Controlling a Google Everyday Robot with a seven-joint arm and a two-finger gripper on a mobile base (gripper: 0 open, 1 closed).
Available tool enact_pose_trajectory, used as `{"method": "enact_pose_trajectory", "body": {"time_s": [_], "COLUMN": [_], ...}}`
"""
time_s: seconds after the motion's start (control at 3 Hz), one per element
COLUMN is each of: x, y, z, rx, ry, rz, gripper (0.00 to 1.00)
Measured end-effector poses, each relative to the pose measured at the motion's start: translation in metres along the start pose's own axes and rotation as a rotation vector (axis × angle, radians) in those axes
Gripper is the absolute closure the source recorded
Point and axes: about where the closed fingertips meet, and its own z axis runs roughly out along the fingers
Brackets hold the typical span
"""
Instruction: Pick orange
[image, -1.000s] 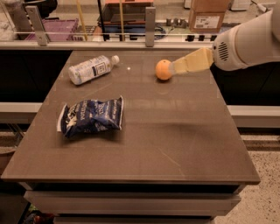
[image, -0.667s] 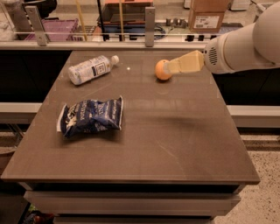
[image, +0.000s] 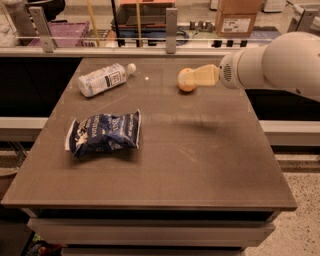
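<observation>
**Tabletop stock, one arm present: orange at the table's far edge**

1. Table (image: 200, 170): dark brown, flat top, plain front edge toward the camera. All places below are given against this table.
2. Orange (image: 185, 83): small, round, matte skin. It rests on the table near the far edge, a little right of the centre line as seen.
3. Gripper (image: 193, 76): tan, tapered, lying roughly level over the far part of the table. Its tip overlaps the upper right of the orange as seen. Whether it is open, closed or clamped on the fruit cannot be told.
4. Arm (image: 280, 62): white, thick and rounded. It reaches in over the table's far right corner.
5. Water bottle (image: 102, 79): clear, white label and cap, lying on its side at the table's far left, with the cap toward the centre.
6. Blue chip bag (image: 104, 132): crumpled, lying flat on the table's left half about midway between the far and near edges.
7. Cardboard box (image: 239, 20): beyond the table's far edge, right of centre.
8. Purple bin (image: 60, 32): beyond the table's far left corner.
</observation>
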Motion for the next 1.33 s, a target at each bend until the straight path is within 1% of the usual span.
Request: {"method": "enact_pose_trajectory", "body": {"time_s": [0.33,0.67,1.33], "x": [0.002,-0.002,-0.007], "y": [-0.006,-0.010,-0.007], "z": [0.024,0.050,0.097], "rx": [-0.010,-0.023,-0.040], "ry": [-0.012,-0.015,-0.043], "rz": [-0.001,-0.010,-0.008], "gripper": [0.00,0.00,0.00]}}
